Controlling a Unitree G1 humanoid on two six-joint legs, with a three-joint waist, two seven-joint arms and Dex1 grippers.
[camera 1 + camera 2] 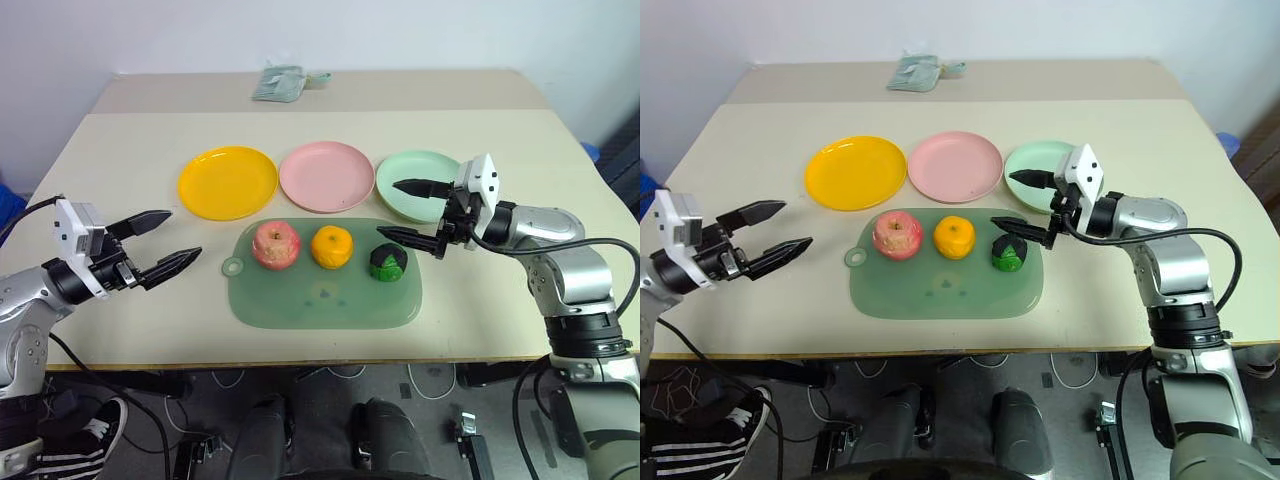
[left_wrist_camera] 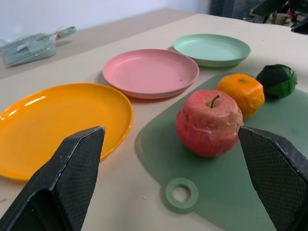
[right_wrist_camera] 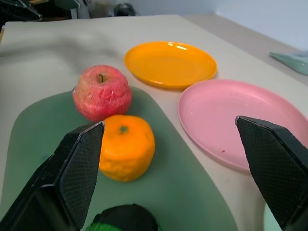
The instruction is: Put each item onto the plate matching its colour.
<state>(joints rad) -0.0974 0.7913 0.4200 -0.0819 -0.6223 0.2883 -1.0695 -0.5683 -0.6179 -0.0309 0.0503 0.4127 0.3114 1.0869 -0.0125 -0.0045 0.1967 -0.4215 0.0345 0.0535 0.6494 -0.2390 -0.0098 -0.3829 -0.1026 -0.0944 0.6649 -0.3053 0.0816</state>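
Three toy fruits lie in a row on a translucent green cutting mat (image 1: 325, 300): a red-pink apple (image 1: 276, 245), an orange mandarin (image 1: 332, 247) and a dark-and-bright-green piece (image 1: 388, 263). Behind the mat stand the yellow-orange plate (image 1: 228, 182), the pink plate (image 1: 326, 176) and the mint green plate (image 1: 405, 180), all bare. My right gripper (image 1: 415, 211) hangs open just right of the green piece, over the mint plate's near edge. Left of the mat, my left gripper (image 1: 170, 241) is open and points at the apple.
A folded greenish cloth (image 1: 280, 83) lies at the table's far edge. The mat has a ring handle (image 1: 233, 266) on its left edge. Bare tabletop spreads to the left and right of the plates.
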